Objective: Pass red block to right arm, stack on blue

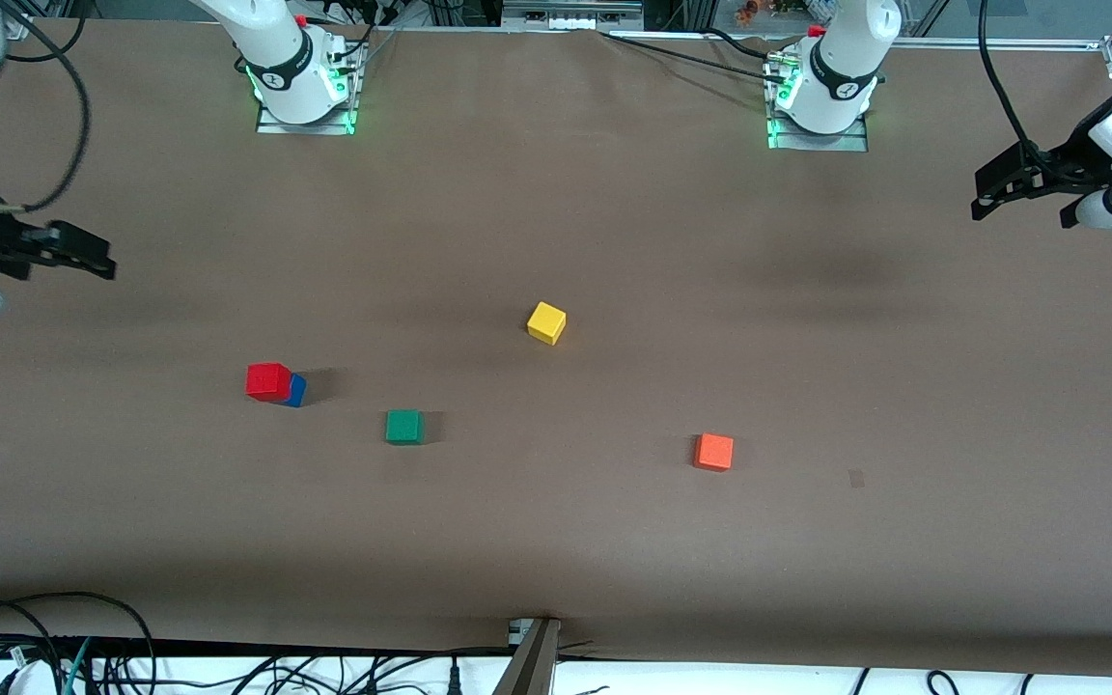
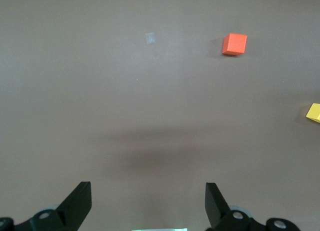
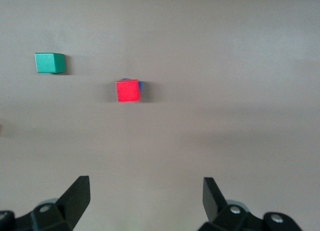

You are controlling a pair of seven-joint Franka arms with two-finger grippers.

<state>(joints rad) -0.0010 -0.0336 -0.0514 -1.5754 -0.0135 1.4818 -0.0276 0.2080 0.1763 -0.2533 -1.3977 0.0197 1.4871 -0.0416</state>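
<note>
The red block [image 1: 268,381] sits on top of the blue block [image 1: 296,390], slightly offset, toward the right arm's end of the table. In the right wrist view the red block [image 3: 127,90] covers the blue block [image 3: 140,84] except for a sliver. My right gripper [image 1: 93,259] is open and empty, held high over the table's edge at its own end, well apart from the stack; its open jaws show in its wrist view [image 3: 145,191]. My left gripper [image 1: 986,193] is open and empty, held high over its own end [image 2: 148,198].
A green cube [image 1: 404,426] lies beside the stack, nearer the front camera; it also shows in the right wrist view [image 3: 49,62]. A yellow cube [image 1: 546,322] lies mid-table. An orange cube [image 1: 713,452] lies toward the left arm's end [image 2: 234,44].
</note>
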